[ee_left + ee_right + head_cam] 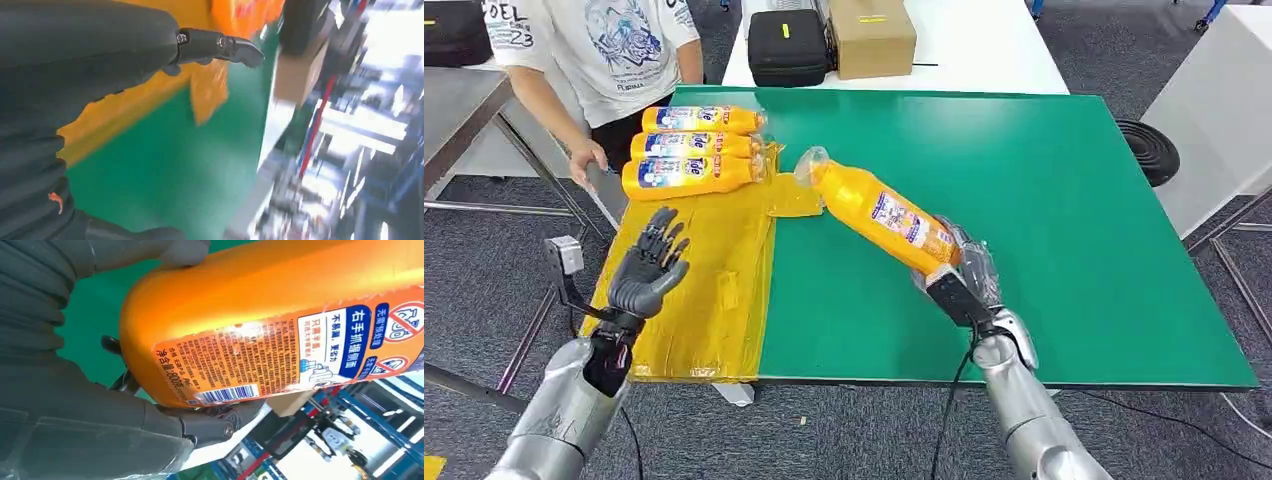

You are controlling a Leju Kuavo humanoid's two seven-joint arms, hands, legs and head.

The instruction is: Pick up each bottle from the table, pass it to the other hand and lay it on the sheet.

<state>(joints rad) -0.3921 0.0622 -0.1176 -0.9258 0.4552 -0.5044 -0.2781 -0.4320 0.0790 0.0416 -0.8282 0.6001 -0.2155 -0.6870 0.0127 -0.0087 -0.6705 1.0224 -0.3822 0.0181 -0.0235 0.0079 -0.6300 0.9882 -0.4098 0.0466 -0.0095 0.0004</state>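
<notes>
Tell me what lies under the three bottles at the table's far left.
The three bottles lie side by side on the yellow sheet, which covers the green table there. The table surface beneath the sheet is hidden.

Four orange bottles (886,216), one sheet (714,280)

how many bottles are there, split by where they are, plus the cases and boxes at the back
Bottles lying on the yellow sheet: 3
Bottle held in the right hand: 1
Black cases: 2
Cardboard box: 1
Total: 7
</notes>
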